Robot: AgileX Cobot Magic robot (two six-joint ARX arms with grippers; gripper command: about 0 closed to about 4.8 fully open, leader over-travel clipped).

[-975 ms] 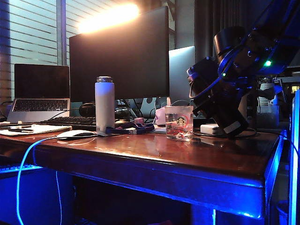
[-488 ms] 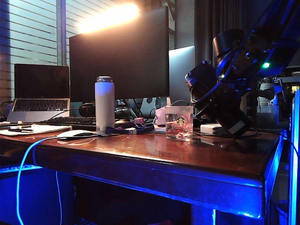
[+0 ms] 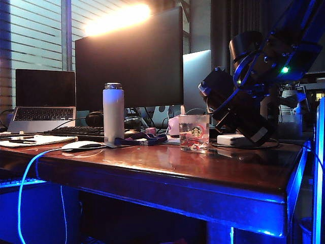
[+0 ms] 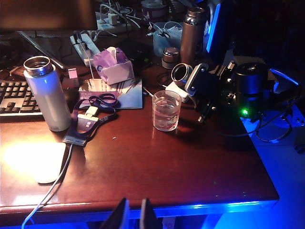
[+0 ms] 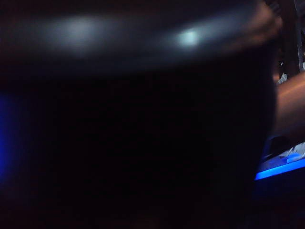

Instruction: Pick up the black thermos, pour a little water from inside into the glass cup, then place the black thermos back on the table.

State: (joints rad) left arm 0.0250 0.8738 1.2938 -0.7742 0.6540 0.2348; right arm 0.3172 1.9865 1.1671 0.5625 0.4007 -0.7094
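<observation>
The black thermos (image 3: pixel 252 128) hangs tilted just right of the glass cup (image 3: pixel 194 133), its silvery mouth (image 4: pixel 181 74) pointing toward the cup and raised above its base. My right gripper (image 4: pixel 209 93) is shut on the thermos body, above the far right part of the table (image 3: pixel 152 162). In the right wrist view the dark thermos (image 5: pixel 143 119) fills nearly everything. The glass cup (image 4: pixel 166 110) stands upright with some water in it. My left gripper (image 4: pixel 135 210) hovers at the table's (image 4: pixel 143 167) front edge, its fingers close together with nothing between them.
A white bottle (image 3: pixel 113 112) stands left of the cup, with a white mouse (image 3: pixel 81 145) and a lanyard (image 4: pixel 93 114) near it. Behind are a monitor (image 3: pixel 129 61), laptop (image 3: pixel 44 99), keyboard (image 4: pixel 12 98), tissue box (image 4: pixel 114 67) and a bronze bottle (image 4: pixel 192 28).
My right wrist has rolled a little with the thermos, whose labelled base has swung slightly right and up. The cup and the left gripper have stayed put.
</observation>
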